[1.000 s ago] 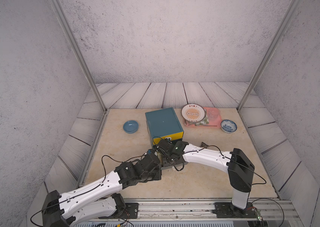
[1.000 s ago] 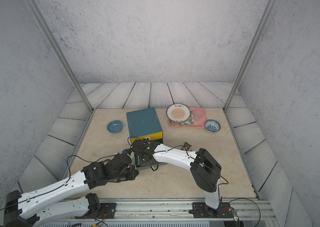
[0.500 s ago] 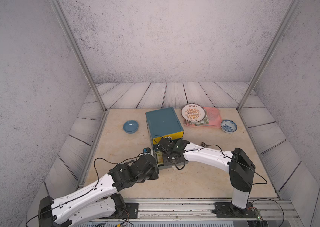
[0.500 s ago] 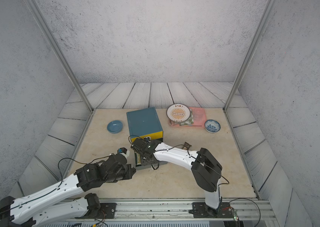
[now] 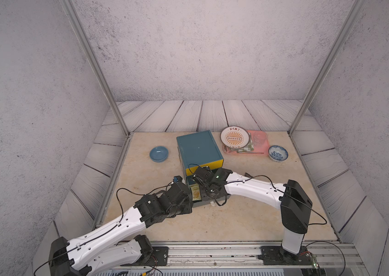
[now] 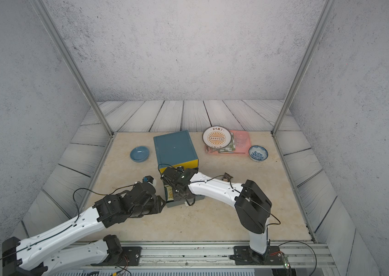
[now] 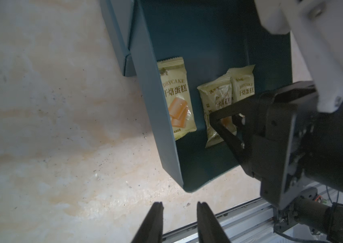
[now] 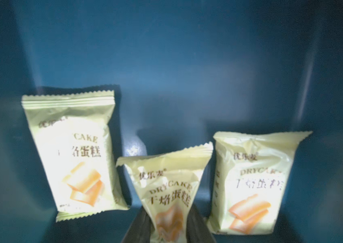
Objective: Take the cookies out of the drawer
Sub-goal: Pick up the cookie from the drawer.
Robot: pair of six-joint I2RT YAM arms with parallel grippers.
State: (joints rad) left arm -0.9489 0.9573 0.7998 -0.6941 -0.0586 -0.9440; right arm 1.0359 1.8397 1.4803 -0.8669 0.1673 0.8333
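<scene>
Cookies (image 8: 75, 151), three pale yellow foil packets, lie in the open teal rectangular drawer (image 7: 159, 117); my right gripper (image 8: 168, 212) pinches the middle packet (image 8: 166, 181), neighbours either side. I'd lift straight, slowly, clear of its wall; left gripper (image 7: 180, 205) hangs spread, empty, outside.

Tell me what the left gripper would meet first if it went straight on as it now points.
Most likely the front corner of the open drawer, which lies just ahead of the left gripper in the left wrist view. Depth is unclear; it may touch the table first.
</scene>
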